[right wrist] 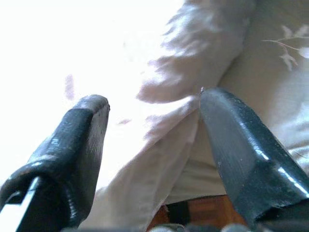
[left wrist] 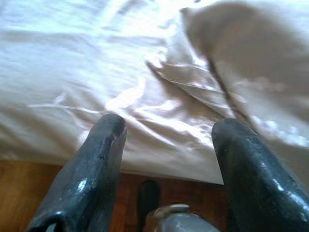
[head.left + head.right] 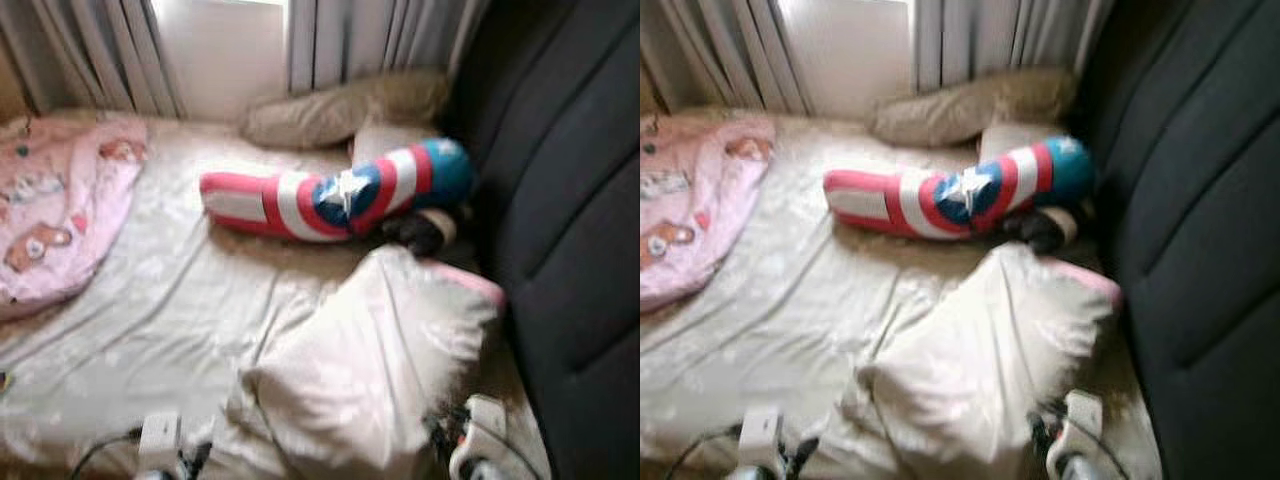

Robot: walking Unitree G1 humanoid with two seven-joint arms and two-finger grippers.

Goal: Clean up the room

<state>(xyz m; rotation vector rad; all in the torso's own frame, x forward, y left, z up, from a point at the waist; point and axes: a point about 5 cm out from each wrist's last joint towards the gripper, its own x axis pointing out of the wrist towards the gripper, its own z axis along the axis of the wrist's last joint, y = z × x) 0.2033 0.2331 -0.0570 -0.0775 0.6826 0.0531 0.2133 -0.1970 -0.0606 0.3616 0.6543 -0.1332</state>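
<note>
A bed with a pale cream sheet lies before me. A white pillow rests at its near right. Farther back lies a long cushion in red, white and blue stripes with a star, and behind it a beige pillow. A pink patterned blanket is bunched at the left. My left gripper is open over the sheet at the bed's near edge. My right gripper is open, its fingers above the white pillow's edge. Both wrists show at the bottom of the eye views.
A dark padded headboard runs along the right side. Grey curtains and a bright window stand behind the bed. A small dark object lies by the striped cushion. Wooden floor shows below the bed's edge.
</note>
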